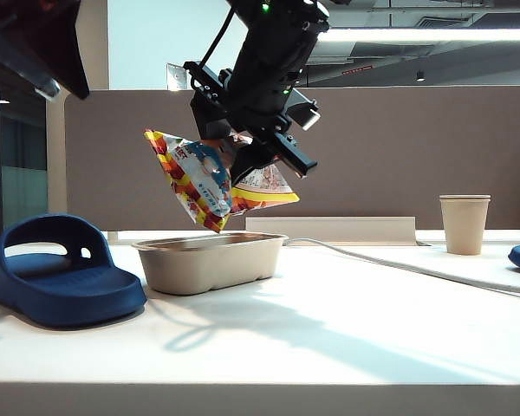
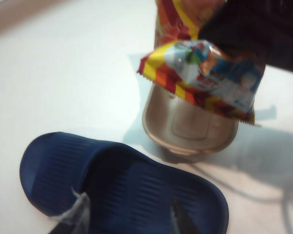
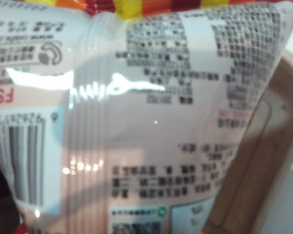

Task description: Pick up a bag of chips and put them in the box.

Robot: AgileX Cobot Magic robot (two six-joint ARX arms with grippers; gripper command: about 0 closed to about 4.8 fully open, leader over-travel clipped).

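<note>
A blue slipper (image 1: 56, 270) lay on the left of the white table (image 1: 329, 329). The left claw (image 2: 129, 219) hung over it, partly open and holding nothing. Just right of the slipper sat the box (image 1: 210, 260). Right above the box, the right claw (image 1: 243, 156) gripped the bag of chips (image 1: 204, 178) in the air, tilted. A paper cup (image 1: 464, 224) stood far right.
</note>
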